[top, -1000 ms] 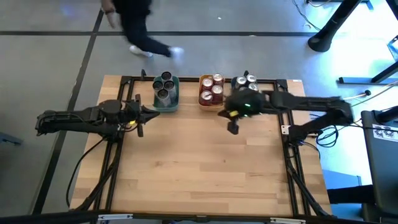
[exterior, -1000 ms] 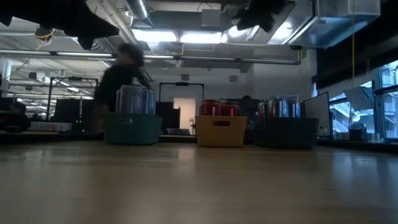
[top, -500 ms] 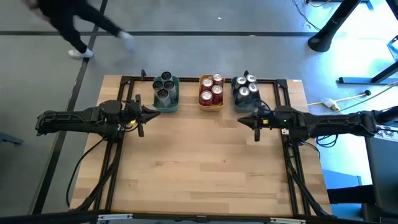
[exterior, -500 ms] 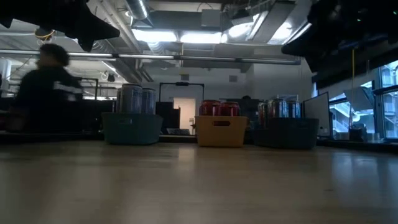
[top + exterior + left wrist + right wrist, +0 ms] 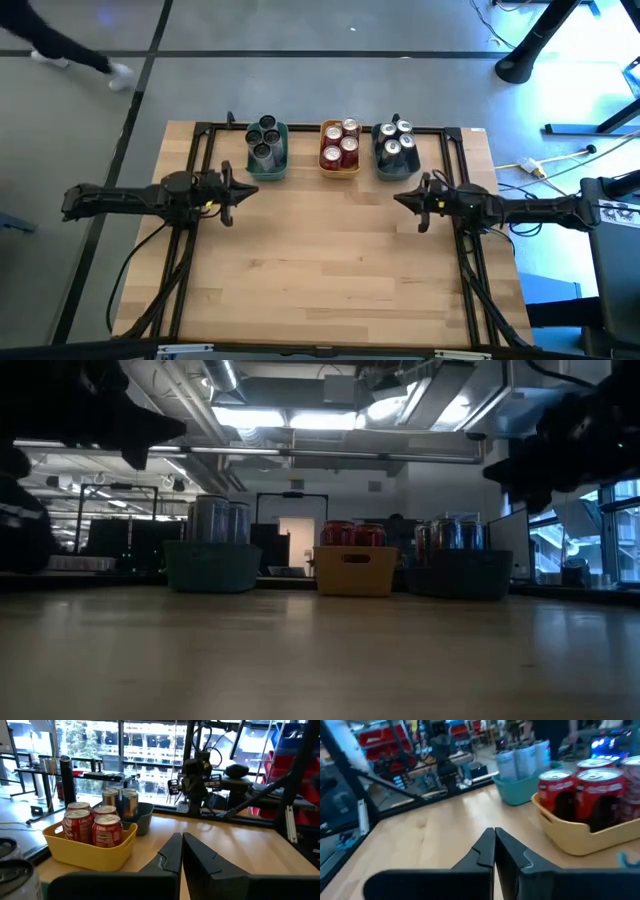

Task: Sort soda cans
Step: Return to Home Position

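Observation:
The soda cans stand upright in three bins along the table's far edge. Silver-grey cans (image 5: 264,138) fill the teal bin (image 5: 266,170). Red cans (image 5: 341,142) fill the yellow bin (image 5: 340,170). Dark cans (image 5: 396,142) fill the grey bin (image 5: 397,172). My left gripper (image 5: 247,190) hovers shut above the table, near of the teal bin, pointing right (image 5: 181,851). My right gripper (image 5: 400,200) hovers shut near of the grey bin, pointing left (image 5: 494,846). Neither holds a can.
A black frame (image 5: 300,127) runs round the table's far edge and sides. Bare wooden tabletop (image 5: 330,260) spreads between the arms and toward the near edge. In the low view the three bins (image 5: 355,570) stand in a row. A person's feet (image 5: 118,74) show beyond the table's far left corner.
My right arm has swung back from above the yellow and grey bins toward the table's right edge and come lower, ending level and pointing left. My left gripper has shifted slightly toward the near edge. The person beyond the table has walked off to the left.

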Controlling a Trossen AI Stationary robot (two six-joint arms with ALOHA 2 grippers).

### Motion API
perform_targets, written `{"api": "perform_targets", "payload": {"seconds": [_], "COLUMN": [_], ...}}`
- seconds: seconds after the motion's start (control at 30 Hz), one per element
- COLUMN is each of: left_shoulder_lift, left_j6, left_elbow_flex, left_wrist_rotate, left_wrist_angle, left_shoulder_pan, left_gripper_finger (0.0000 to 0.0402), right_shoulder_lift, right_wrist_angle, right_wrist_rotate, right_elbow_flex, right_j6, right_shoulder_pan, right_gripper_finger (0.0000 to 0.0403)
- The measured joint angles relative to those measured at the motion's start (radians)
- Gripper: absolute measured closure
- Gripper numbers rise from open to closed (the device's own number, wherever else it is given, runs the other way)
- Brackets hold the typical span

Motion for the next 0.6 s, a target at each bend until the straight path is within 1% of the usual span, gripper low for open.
{"api": "perform_targets", "payload": {"seconds": [0.1, 0.23, 0.33, 0.47, 0.6], "left_shoulder_lift": [-0.047, -0.136, -0.209, -0.302, -0.299], "left_j6": [-0.005, -0.03, -0.041, -0.026, 0.009], "left_elbow_flex": [-0.042, -0.113, -0.122, -0.122, -0.122], "left_wrist_rotate": [0.0, -0.001, -0.005, -0.004, 0.005], "left_wrist_angle": [-0.002, -0.002, -0.101, -0.17, -0.173], "left_shoulder_pan": [0.0, 0.0, 0.001, 0.0, 0.001], "left_gripper_finger": [0.0398, 0.0398, 0.0398, 0.0398, 0.0398], "right_shoulder_lift": [-0.071, -0.143, -0.182, -0.198, -0.195], "right_wrist_angle": [-0.015, -0.13, -0.188, -0.194, -0.204], "right_wrist_rotate": [0.03, 0.034, 0.034, 0.013, -0.027], "right_elbow_flex": [-0.031, -0.031, -0.032, -0.032, -0.033], "right_j6": [0.002, 0.002, 0.001, -0.006, -0.007], "right_shoulder_pan": [0.0, 0.0, 0.0, 0.0, 0.0], "right_gripper_finger": [0.0393, 0.0393, 0.0393, 0.0393, 0.0393]}}
